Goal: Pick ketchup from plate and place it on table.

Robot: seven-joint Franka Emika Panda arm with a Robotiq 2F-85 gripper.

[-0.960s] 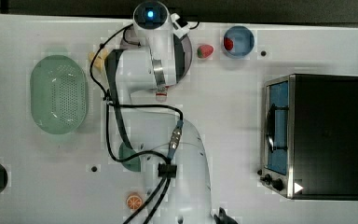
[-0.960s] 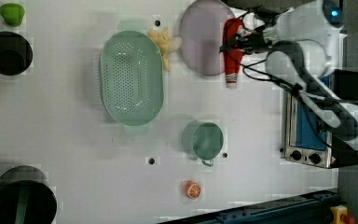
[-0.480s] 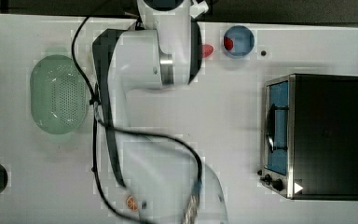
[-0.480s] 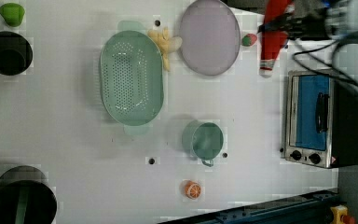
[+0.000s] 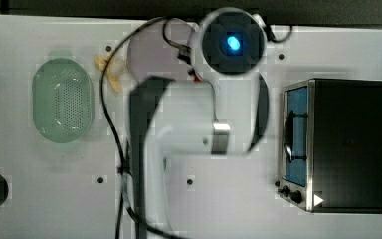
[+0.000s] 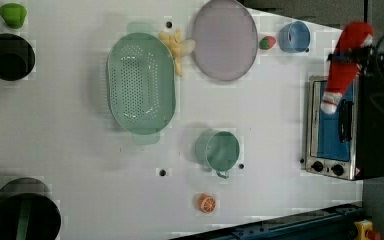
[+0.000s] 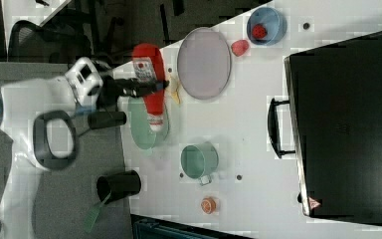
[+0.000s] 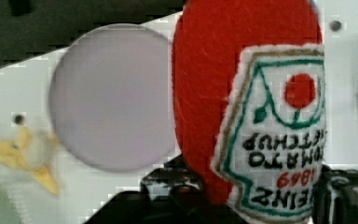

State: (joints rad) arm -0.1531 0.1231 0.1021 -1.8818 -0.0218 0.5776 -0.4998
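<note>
Red ketchup (image 7: 151,79) clamped within gripper (image 7: 155,85), airborne.

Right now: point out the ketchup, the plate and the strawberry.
ketchup (image 7: 151,84): right view, red body by the label.
plate (image 6: 224,40): left view, bare centre of the disc.
strawberry (image 6: 267,42): left view, red body.

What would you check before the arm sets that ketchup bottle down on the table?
1. Ketchup bottle clamped in the gripper: ok.
2. Bottle lifted off the plate: ok, the plate is bare.
3. Bottle hanging cap down: ok.
4. Bare table between plate and toaster oven: ok.
5. Strawberry and blue bowl clear of that patch: ok.
6. Height above the table: cannot tell.
</note>
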